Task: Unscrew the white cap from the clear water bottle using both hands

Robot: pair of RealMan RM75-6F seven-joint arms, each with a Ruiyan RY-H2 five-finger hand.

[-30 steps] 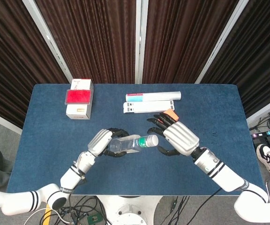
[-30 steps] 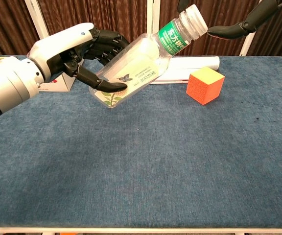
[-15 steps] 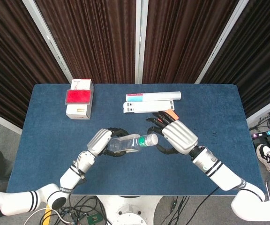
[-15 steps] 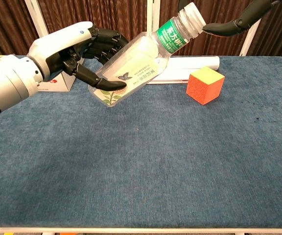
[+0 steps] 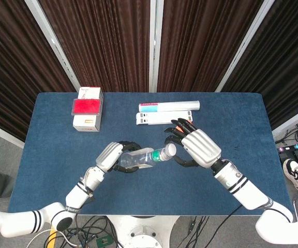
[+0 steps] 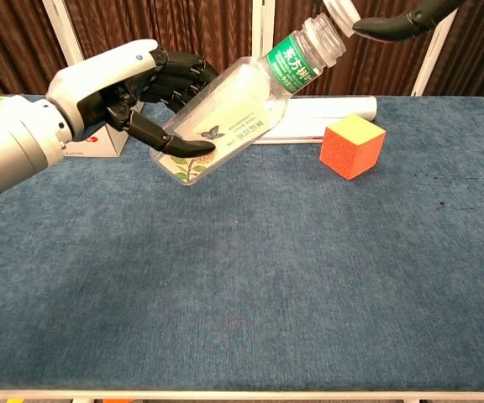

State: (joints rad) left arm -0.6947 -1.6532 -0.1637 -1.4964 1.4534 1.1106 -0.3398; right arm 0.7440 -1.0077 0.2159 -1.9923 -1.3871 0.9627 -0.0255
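The left hand [image 6: 116, 84] is gripping the clear water bottle [image 6: 234, 113] around its body and holding it tilted above the blue surface [image 6: 309, 277], with the neck pointing up and toward the right hand [image 5: 198, 147]; the bottle is not touching the surface. In the chest view the white cap [image 6: 340, 10] is sitting just beside the bottle mouth, slightly apart from the threads, and the dark fingertips [image 6: 385, 25] of the right hand are pinching it; the rest of this hand is out of that view. In the head view the right hand is curling around the cap end of the bottle. An orange cube [image 6: 353, 146] is lying on the surface near the right hand; a red and white box [image 5: 87, 108] and two white tubes [image 5: 168, 106] are lying further back.
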